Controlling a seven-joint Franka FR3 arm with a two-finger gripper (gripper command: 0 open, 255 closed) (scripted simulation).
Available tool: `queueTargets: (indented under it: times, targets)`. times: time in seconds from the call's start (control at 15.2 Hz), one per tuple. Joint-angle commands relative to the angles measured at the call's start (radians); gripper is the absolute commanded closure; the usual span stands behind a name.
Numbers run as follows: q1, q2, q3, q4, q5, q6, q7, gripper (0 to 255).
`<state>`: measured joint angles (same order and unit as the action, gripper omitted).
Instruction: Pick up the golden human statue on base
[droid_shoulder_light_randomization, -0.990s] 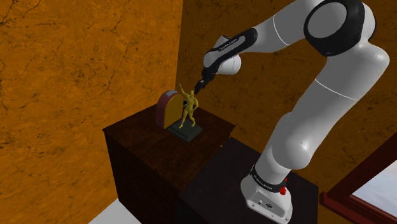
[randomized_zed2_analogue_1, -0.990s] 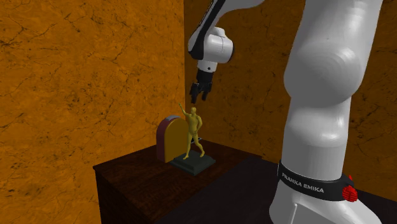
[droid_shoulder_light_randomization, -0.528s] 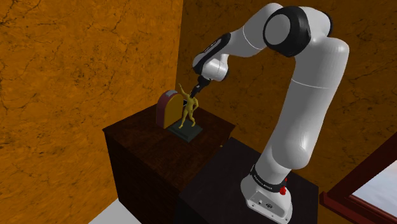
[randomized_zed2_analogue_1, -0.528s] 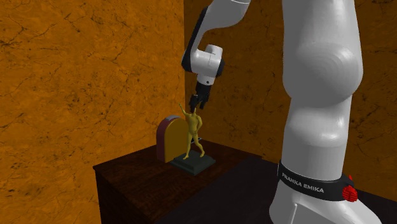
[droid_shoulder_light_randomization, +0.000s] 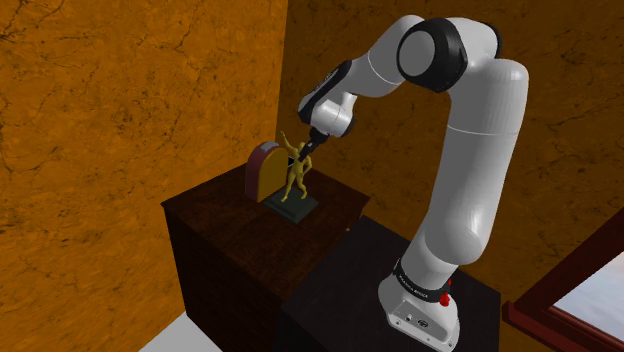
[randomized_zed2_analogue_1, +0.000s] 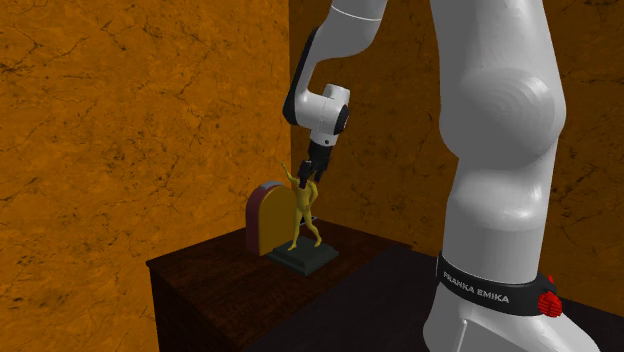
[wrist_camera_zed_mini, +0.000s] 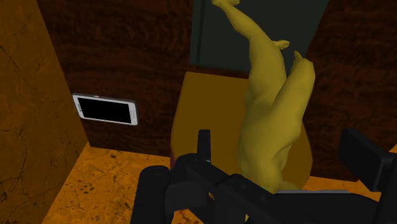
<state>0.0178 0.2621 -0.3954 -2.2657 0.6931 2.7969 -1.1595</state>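
The golden human statue (droid_shoulder_light_randomization: 296, 176) stands upright, one arm raised, on its dark square base (droid_shoulder_light_randomization: 294, 208) atop a dark wooden cabinet (droid_shoulder_light_randomization: 225, 235). My gripper (droid_shoulder_light_randomization: 309, 147) is down over the figure's head and shoulders; the same is seen in the second exterior view, gripper (randomized_zed2_analogue_1: 306, 172) on statue (randomized_zed2_analogue_1: 303, 218). In the wrist view the statue's torso (wrist_camera_zed_mini: 270, 121) lies between the two black fingers (wrist_camera_zed_mini: 203, 145), which stand apart with a gap on each side. The gripper (wrist_camera_zed_mini: 280, 145) is open and holds nothing.
A rounded arch-shaped block (droid_shoulder_light_randomization: 262, 168), red-rimmed with a yellow face, stands right behind the statue. A white-framed black slab (wrist_camera_zed_mini: 105, 109) lies flat on the cabinet beside it. Orange walls meet in a corner close behind. My dark stand (droid_shoulder_light_randomization: 345, 290) abuts the cabinet.
The gripper has come down from above the statue's raised hand to around its head and upper body. The statue has not moved.
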Motion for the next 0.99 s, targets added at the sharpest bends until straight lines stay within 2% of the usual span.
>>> queueTargets:
  times: [0.0, 0.59, 0.92]
  targets:
    - [-0.003, 0.004, 0.003, 0.001, 0.007, 0.002, -0.006, 255]
    - [-0.003, 0.005, 0.004, 0.002, 0.008, 0.002, -0.007, 255]
    - [0.032, -0.053, -0.045, -0.004, -0.092, -0.039, 0.077, 255]
